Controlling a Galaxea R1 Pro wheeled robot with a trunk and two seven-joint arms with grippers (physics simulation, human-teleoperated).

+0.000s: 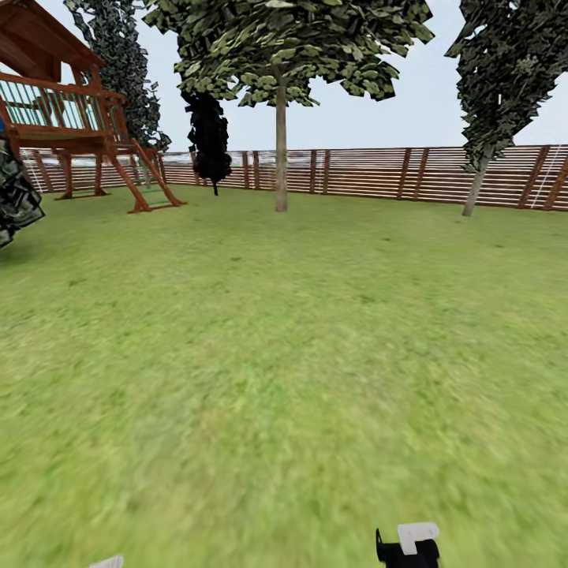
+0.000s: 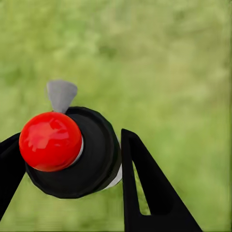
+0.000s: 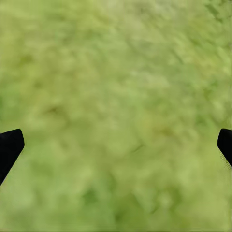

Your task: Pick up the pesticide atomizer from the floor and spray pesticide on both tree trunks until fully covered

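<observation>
Grass (image 3: pixel 116 96) lies blurred beneath the right end effector (image 3: pixel 116 140), whose black fingers (image 3: pixel 9 147) are spread wide with nothing between them. The left end effector (image 2: pixel 67 159) grips the pesticide atomizer (image 2: pixel 77 152) between its fingers, the red cap (image 2: pixel 50 141) and what seems a grey nozzle (image 2: pixel 61 94) facing the camera. Far ahead stands a tree trunk (image 1: pixel 281 150) before the slatted fence (image 1: pixel 379 173).

The left claw (image 2: pixel 72 169) grips the atomizer (image 2: pixel 87 154) between its black fingers (image 2: pixel 150 188), red knob (image 2: pixel 50 141) and grey trigger (image 2: pixel 61 94) showing above blurry grass (image 2: pixel 169 63).
</observation>
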